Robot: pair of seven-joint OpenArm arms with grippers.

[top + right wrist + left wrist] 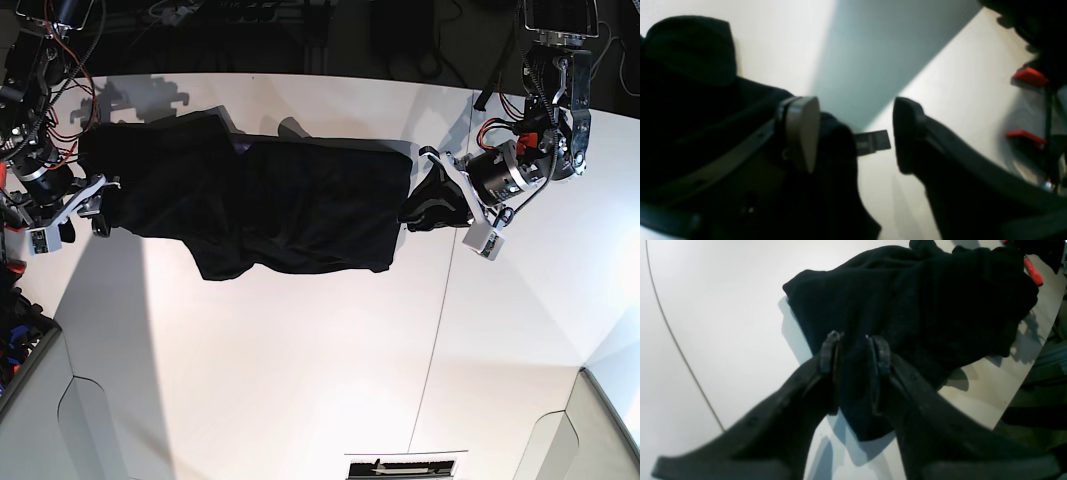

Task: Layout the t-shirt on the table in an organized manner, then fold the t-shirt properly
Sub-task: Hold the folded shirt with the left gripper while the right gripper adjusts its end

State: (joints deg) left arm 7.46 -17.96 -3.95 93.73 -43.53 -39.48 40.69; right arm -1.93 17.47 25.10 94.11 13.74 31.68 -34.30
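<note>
- Left gripper (853, 340) is hovering over the t-shirt (923, 303), jaws partly closed on nothing, likely to stretch it flat.
- Right gripper (855, 133) is showing a gap between its fingers, cloth draped over one; whether it is gripping, I cannot tell.
- From the base view, both arms are over the shirt lying on the table (300, 380).

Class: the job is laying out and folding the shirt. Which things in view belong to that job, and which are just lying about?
Belonging to the job:
t-shirt
table
left end effector
right end effector

Just lying about:
red parts
cables
</note>
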